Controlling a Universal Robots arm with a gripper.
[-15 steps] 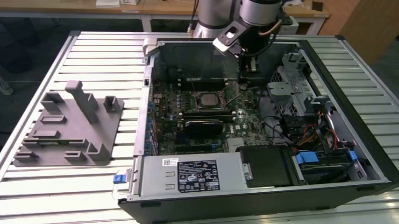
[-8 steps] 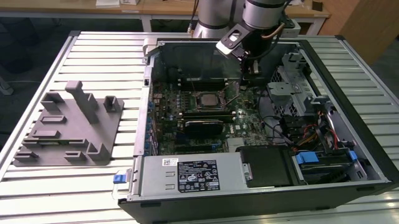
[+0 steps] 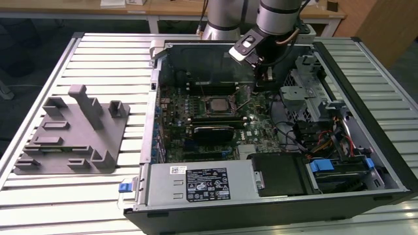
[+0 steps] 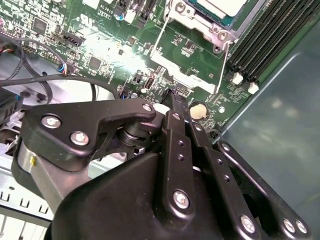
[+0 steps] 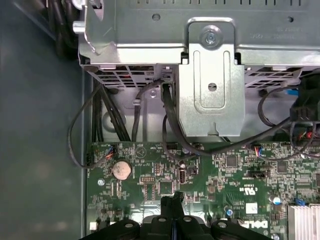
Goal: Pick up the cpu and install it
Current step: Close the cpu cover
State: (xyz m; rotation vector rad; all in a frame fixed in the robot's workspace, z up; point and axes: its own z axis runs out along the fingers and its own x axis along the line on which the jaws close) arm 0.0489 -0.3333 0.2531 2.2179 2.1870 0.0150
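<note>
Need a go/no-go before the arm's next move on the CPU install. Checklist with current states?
1. cpu lying inside the socket frame: ok.
2. cpu fully seated: cannot tell.
3. gripper empty: ok, shut on nothing.
4. gripper clear of the cpu: ok, it is over the motherboard, beside the socket frame.
5. Both socket levers latched: not ok, they stand raised.
</note>
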